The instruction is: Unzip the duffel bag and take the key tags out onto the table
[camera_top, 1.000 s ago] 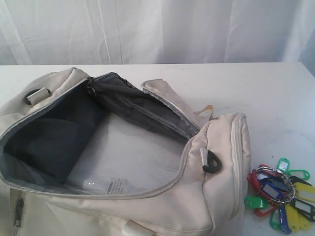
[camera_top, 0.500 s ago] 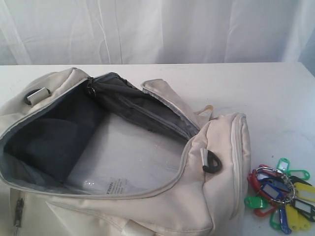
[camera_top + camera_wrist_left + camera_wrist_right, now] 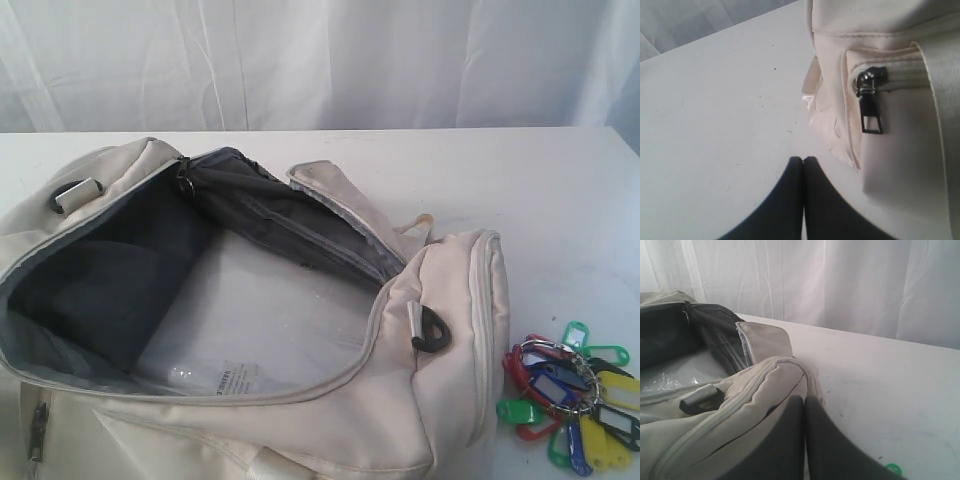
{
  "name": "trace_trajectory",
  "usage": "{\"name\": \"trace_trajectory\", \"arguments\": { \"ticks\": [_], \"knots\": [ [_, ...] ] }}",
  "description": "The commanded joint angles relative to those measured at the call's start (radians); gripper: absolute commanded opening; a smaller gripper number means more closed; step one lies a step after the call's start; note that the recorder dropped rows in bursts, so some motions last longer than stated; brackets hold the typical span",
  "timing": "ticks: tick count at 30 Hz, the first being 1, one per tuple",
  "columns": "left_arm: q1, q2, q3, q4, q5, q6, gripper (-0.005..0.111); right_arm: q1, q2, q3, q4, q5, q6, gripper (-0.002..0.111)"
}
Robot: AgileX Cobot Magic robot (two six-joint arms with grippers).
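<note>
Two tools, both closed and empty. My left tool (image 3: 803,159) has its jaws pressed flat together with nothing between them. It hangs over bare desk (image 3: 715,125), just beside a side pocket of the bag (image 3: 900,165). A dark metal zip pull (image 3: 871,112) hangs down at the end of that pocket's zip. My right tool (image 3: 804,397) is likewise shut tight on nothing and sits above one end of the bag.

Seen from the exterior camera, the bag lies on the desk with its main zip undone and the mouth gaping wide. Dark grey lining (image 3: 110,280) and a clear plastic sheet (image 3: 270,320) show inside. A black strap ring (image 3: 432,330) sits on the right end. The tags (image 3: 570,405) lie on the desk just beside that end, outside the bag, bunched on their metal ring.
</note>
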Motion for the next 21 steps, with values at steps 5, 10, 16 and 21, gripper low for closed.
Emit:
{"name": "trace_trajectory", "arguments": {
  "ticks": [5, 10, 16, 21],
  "knots": [
    [0.001, -0.004, 0.003, -0.004, 0.000, 0.000, 0.000, -0.002, -0.005, 0.007, -0.003, -0.011, 0.004, 0.000],
    [0.001, -0.004, 0.003, -0.004, 0.000, 0.000, 0.000, -0.002, -0.005, 0.007, -0.003, -0.011, 0.004, 0.000],
    [0.001, -0.004, 0.003, -0.004, 0.000, 0.002, 0.000, -0.098, -0.005, 0.007, -0.008, -0.016, 0.004, 0.000],
    [0.001, -0.004, 0.003, -0.004, 0.000, 0.002, 0.000, -0.324, -0.005, 0.038, -0.006, -0.035, 0.004, 0.000]
  ]
}}
